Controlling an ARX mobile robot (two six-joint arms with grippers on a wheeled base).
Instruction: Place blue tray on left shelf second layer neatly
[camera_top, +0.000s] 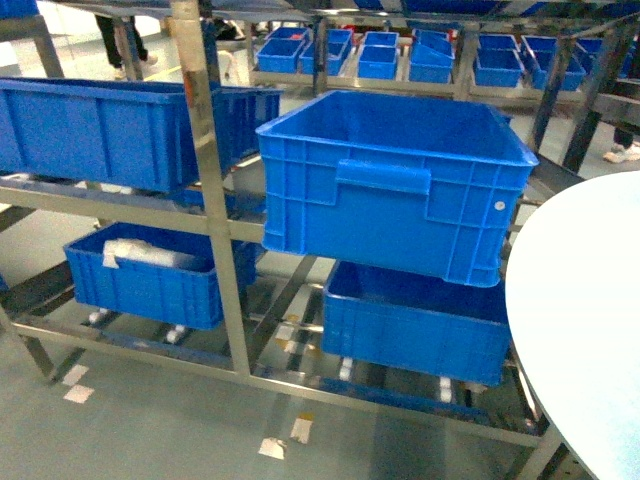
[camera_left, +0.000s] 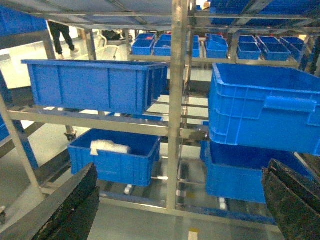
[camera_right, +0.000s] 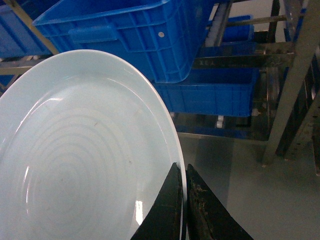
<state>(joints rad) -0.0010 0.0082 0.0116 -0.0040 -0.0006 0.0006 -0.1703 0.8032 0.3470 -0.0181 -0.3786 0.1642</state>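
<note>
Carrying step: right claw (camera_right: 182, 200) pinches the tray (camera_right: 85, 150) rim; left claw (camera_left: 180, 200) gapes empty. Next, steer it onto the shelf's (camera_top: 215, 225) second tier, beside the crate (camera_top: 110, 125).

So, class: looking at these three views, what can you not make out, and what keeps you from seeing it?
- Blue tray: head view, right frame edge cuts it off.
- Right gripper: absent in head view; in right wrist view the bottom edge cuts it.
- White item in the lower left crate: blurred, unidentifiable.
- Left gripper: only finger ends show.
</note>
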